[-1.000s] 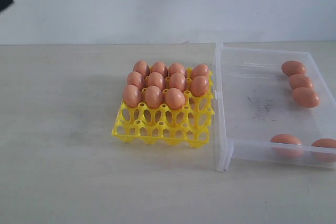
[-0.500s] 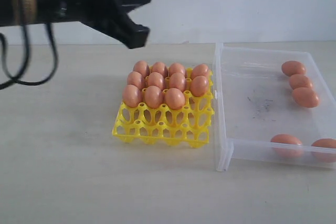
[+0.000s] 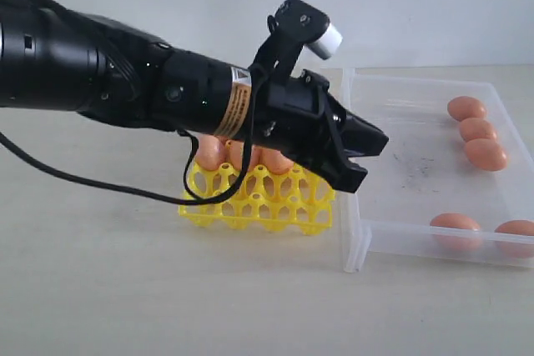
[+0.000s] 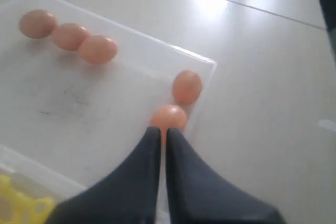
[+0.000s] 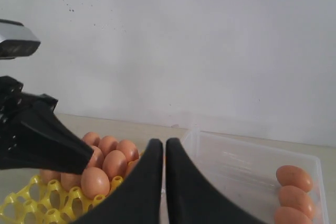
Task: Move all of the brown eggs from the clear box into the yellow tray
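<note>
Walls of the shallow clear plastic box (image 3: pixel 400 238) are low, and its left and middle floor lies open, marked only by dark smudges. Five smooth orange-brown eggs (image 3: pixel 476 129) lie in it on their sides. Three form a row along the right wall toward the far end and two sit in the near right corner, long axes running roughly left to right.

Just left of the box sits the bright yellow openwork plastic egg tray (image 3: pixel 259 204). Its near cups are bare, and its far cups hold more eggs standing on end.

The black left arm (image 3: pixel 100 81) reaches from the left low over the tray, hiding most of those eggs. The left gripper (image 3: pixel 367 160) hangs above the box's left wall, fingers pressed together on nothing. The right gripper (image 5: pixel 164 145), outside the exterior view, is likewise closed and holds nothing. A black cable (image 3: pixel 83 183) loops over the pale tabletop (image 3: pixel 100 298) at left.
</note>
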`<action>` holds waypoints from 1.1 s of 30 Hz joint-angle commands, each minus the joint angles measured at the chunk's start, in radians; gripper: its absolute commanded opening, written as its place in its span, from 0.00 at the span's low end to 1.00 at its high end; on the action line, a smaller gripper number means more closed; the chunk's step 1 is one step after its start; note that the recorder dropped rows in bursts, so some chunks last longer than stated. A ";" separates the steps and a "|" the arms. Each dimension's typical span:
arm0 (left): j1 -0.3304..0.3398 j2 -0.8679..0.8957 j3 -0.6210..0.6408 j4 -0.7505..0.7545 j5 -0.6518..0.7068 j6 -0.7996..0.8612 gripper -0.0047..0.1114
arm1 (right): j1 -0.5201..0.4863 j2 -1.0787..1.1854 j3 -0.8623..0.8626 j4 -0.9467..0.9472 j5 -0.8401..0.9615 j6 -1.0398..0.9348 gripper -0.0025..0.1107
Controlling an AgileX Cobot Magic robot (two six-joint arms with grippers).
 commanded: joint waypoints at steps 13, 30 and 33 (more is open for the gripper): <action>-0.202 0.118 -0.217 0.180 1.057 0.776 0.07 | 0.000 -0.003 0.005 0.002 0.002 -0.001 0.02; -0.166 0.314 -0.810 -1.466 1.627 1.968 0.07 | 0.000 -0.003 0.005 0.002 0.002 -0.001 0.02; -0.136 0.362 -0.909 -1.650 1.762 2.116 0.07 | 0.000 -0.003 0.005 0.002 0.002 -0.001 0.02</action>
